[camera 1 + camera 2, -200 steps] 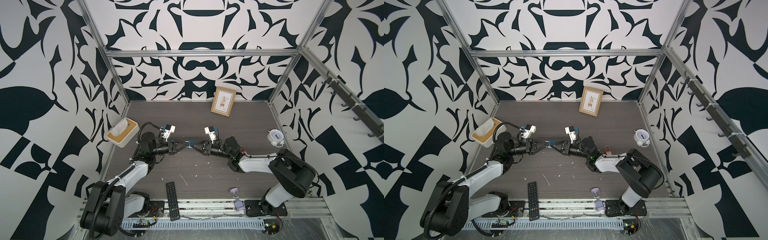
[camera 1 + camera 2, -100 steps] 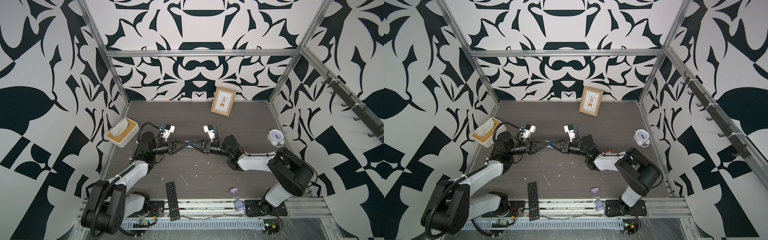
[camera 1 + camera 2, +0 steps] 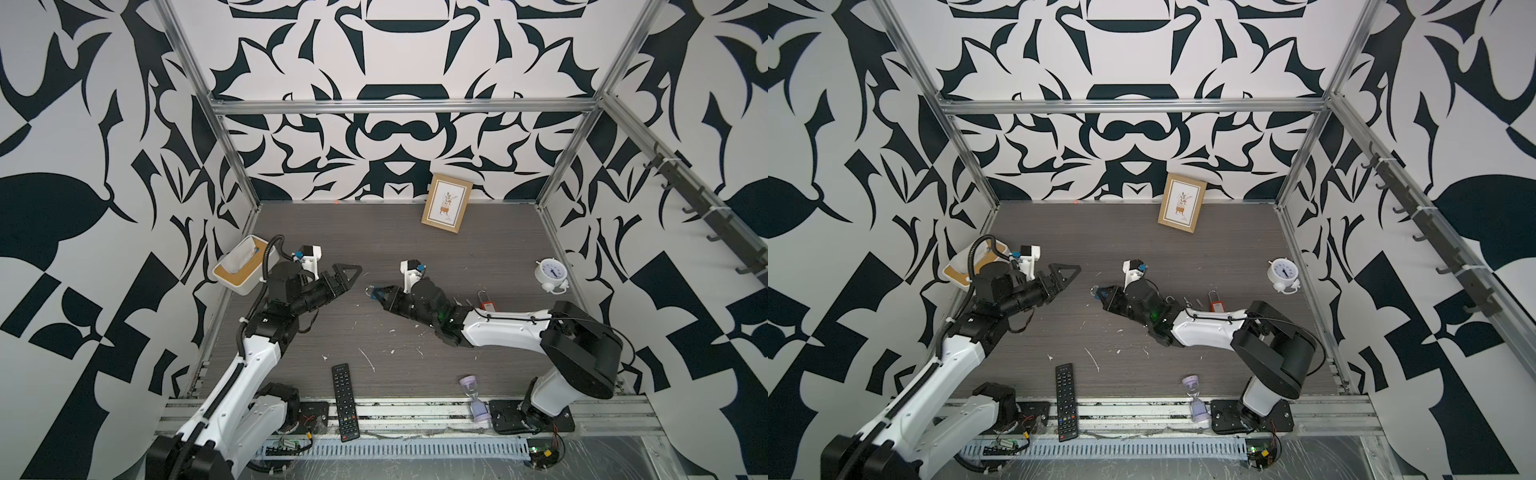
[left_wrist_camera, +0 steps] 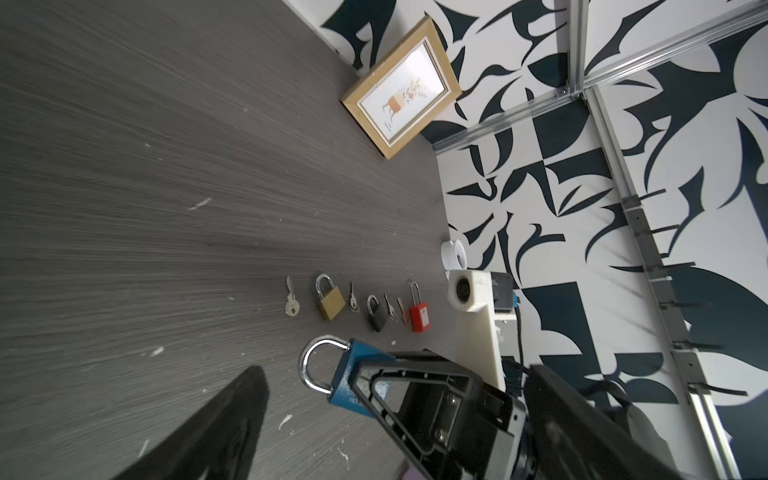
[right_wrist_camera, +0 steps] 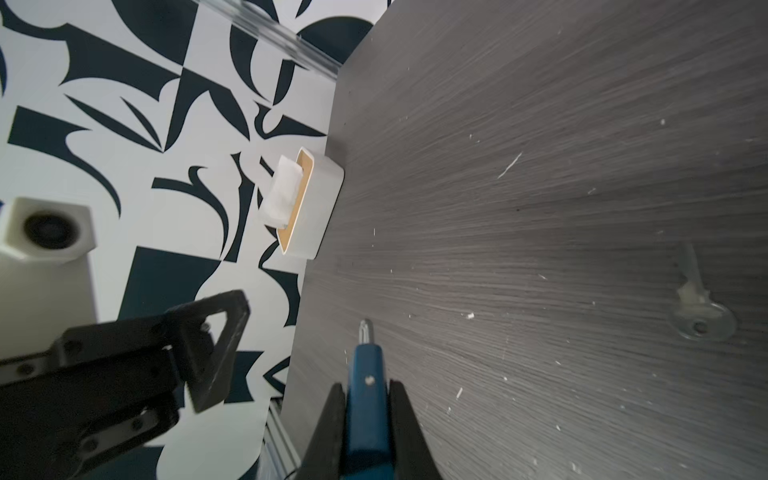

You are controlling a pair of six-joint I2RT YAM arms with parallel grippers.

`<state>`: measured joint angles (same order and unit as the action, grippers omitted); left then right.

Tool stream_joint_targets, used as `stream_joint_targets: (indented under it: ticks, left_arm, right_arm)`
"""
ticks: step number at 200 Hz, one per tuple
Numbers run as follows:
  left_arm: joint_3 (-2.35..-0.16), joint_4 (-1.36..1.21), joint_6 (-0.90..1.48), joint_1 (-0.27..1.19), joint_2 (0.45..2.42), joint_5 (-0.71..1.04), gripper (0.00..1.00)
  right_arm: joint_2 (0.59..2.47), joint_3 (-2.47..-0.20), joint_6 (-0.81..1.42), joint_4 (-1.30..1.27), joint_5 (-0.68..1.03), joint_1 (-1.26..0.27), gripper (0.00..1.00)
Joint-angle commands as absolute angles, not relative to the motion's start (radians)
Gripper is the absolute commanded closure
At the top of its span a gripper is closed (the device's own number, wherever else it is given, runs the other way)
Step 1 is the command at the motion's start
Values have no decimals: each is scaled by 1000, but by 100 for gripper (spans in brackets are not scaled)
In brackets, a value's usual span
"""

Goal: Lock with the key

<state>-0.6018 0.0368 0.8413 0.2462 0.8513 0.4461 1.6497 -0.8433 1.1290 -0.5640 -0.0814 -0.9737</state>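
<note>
Clamping the blue padlock [image 4: 344,372], right gripper [image 3: 376,293] faces splayed left gripper [image 3: 351,277], loose key [image 4: 291,306] nearby.

I count four padlocks [image 4: 343,379] [image 4: 331,305] [image 4: 376,316] [image 4: 419,318], four loose keys [image 4: 291,303] [image 4: 353,302] [image 4: 390,311] [image 4: 401,309], two robot arms [image 3: 253,353] [image 3: 503,332], and one each of picture frame [image 3: 446,208], alarm clock [image 3: 550,274], tissue box [image 3: 239,277], remote control [image 3: 345,401] and sand timer [image 3: 473,399].

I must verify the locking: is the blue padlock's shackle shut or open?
Shut: the left wrist view shows both shackle ends inside the blue padlock.
</note>
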Motion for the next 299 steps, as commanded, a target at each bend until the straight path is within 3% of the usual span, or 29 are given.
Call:
stream_joint_targets:
  ticks: [1, 41, 87, 179, 260, 299]
  left_arm:
    - [-613, 220, 759, 242, 791, 339, 1]
    - [-588, 286, 721, 242, 684, 335, 1]
    - [-563, 267, 729, 243, 664, 357, 1]
    - [-541, 213, 756, 242, 713, 410, 1]
    - [-503, 213, 764, 242, 694, 411, 1]
    - [-509, 225, 760, 242, 704, 381, 1]
  right_arm:
    - [1714, -966, 1173, -483, -375, -998, 100]
    - [1834, -1040, 1265, -490, -459, -1000, 100]
    - [1962, -1091, 1315, -549, -428, -997, 100]
    - [2007, -1017, 1444, -542, -448, -1012, 98]
    - [2003, -983, 1495, -505, -442, -1035, 58]
    - [1923, -923, 1480, -479, -445, -1042, 44]
